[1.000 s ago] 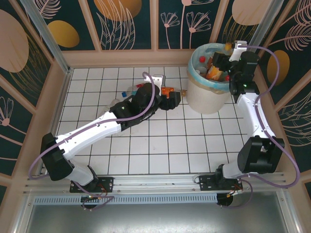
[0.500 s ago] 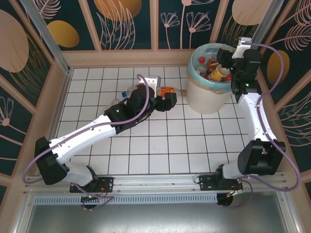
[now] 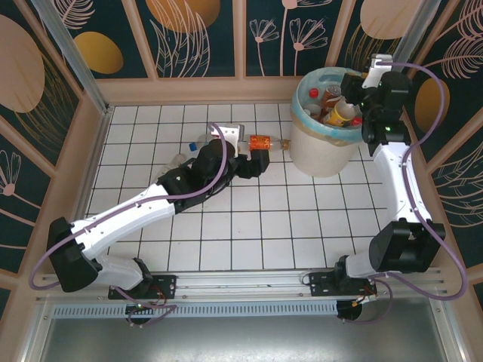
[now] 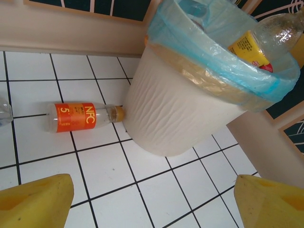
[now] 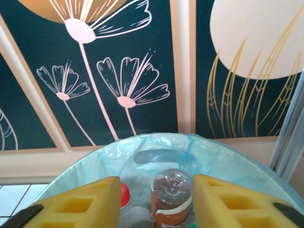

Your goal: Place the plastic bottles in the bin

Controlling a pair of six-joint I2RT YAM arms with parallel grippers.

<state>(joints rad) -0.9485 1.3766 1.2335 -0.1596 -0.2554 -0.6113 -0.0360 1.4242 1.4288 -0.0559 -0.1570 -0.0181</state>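
Looking first at the small plastic bottles [image 3: 332,105]: finding several piled inside the round cream-white plastic bin [image 3: 317,157] lined with a translucent light-blue bag. Noting among them a yellow-labelled bottle [image 4: 249,50] poking above the rim and a brown bottle [image 5: 172,197] lying deeper in the bag.

Finding one more on the white tiled floor [image 3: 264,226]: a clear plastic bottle with an orange label and a gold cap [image 4: 78,117]. Lying on its side, cap pointing at the bin and just beside its ribbed wall, touching neither gripper.

Spotting a few more clear bottles [image 3: 181,154] lying farther left on the tiles, partly hidden behind the left arm [image 3: 151,204].

Placing the bin near the far right corner of the floor, standing upright close to the wooden back wall [image 3: 196,90].

Hovering high over the tiles, just near-side of the orange-labelled bottle: the left gripper [image 4: 152,204], yellow fingers [image 4: 33,202] spread wide and gripping nothing.

Hanging over the bin's mouth: the right gripper [image 5: 156,190], yellow fingers [image 5: 80,204] standing partly apart with a clear gap, holding nothing, the brown bottle showing below through that gap.
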